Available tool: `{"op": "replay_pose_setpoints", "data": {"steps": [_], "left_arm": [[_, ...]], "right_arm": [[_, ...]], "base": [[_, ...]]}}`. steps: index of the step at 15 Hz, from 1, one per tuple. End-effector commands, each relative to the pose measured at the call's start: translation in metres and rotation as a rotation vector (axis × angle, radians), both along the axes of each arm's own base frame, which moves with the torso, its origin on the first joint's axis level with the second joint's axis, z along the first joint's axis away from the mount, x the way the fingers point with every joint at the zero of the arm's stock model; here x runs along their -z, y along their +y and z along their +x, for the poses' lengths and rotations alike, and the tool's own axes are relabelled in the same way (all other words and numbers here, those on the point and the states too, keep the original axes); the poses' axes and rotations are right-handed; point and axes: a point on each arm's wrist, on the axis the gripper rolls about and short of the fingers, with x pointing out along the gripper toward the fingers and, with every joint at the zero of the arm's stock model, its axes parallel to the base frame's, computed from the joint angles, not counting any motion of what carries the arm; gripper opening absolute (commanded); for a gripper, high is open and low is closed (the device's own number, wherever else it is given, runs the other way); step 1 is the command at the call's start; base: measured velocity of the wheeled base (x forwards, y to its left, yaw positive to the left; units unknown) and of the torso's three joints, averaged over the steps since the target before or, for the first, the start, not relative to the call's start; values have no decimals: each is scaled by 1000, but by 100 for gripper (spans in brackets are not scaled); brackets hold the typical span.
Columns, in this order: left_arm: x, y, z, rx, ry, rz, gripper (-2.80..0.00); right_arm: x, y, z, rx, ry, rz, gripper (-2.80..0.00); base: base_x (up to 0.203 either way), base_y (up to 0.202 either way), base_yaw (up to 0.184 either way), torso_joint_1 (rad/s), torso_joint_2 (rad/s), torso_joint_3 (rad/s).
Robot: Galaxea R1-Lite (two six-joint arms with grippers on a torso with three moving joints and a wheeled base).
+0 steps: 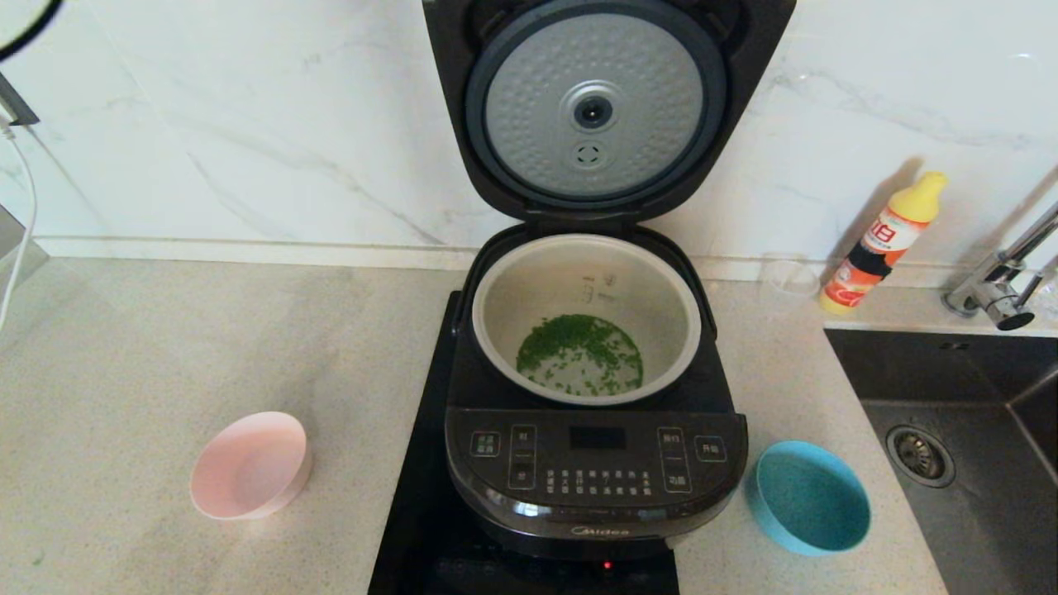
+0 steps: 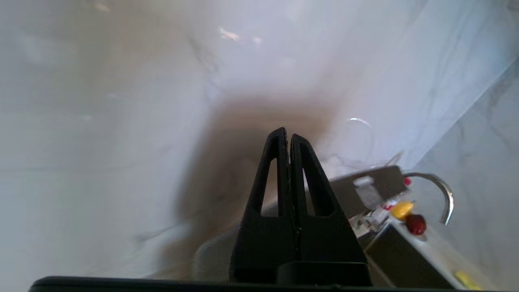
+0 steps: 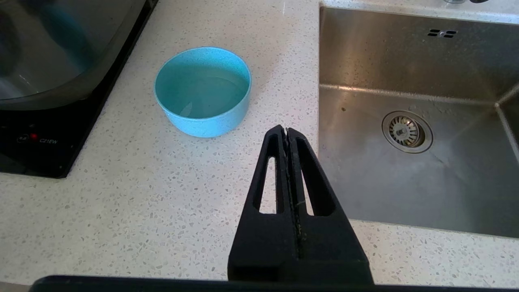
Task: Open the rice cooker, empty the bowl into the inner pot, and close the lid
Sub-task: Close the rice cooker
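Note:
The black rice cooker (image 1: 595, 471) stands at the middle of the counter with its lid (image 1: 593, 107) swung up, dimpled silver underside facing me. The inner pot (image 1: 585, 318) holds green bits on its floor. An empty pink bowl (image 1: 250, 464) sits left of the cooker, an empty blue bowl (image 1: 810, 494) right of it; the blue bowl also shows in the right wrist view (image 3: 202, 90). My right gripper (image 3: 286, 130) is shut and empty, above the counter between the blue bowl and the sink. My left gripper (image 2: 287, 135) is shut and empty, facing the marble wall. Neither arm shows in the head view.
A steel sink (image 1: 975, 463) with a drain lies at the right, with a tap (image 1: 1004, 281) behind it. An orange and yellow bottle (image 1: 884, 244) and a clear glass (image 1: 789, 277) stand by the wall. The cooker sits on a black hob (image 1: 413, 529).

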Motion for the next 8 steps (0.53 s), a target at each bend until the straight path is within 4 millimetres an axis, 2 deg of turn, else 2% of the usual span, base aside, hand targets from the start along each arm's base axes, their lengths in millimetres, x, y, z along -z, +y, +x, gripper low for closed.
{"op": "replay_pose_setpoints", "data": {"steps": [1, 3, 5, 8], "left_arm": [[31, -29, 49, 21, 45, -2, -280], [35, -40, 57, 31, 12, -21, -280], [37, -42, 60, 34, -2, -26, -280], [37, -54, 57, 69, -16, -30, -280]], "right_arm": [[0, 0, 0, 0, 1, 0, -280], [0, 0, 0, 0, 1, 0, -280], [0, 0, 0, 0, 1, 0, -280], [0, 0, 0, 0, 1, 0, -280]], "base": [[0, 0, 0, 0, 0, 0], [0, 0, 0, 0, 0, 0], [0, 0, 0, 0, 0, 0], [0, 0, 0, 0, 0, 0]]}}
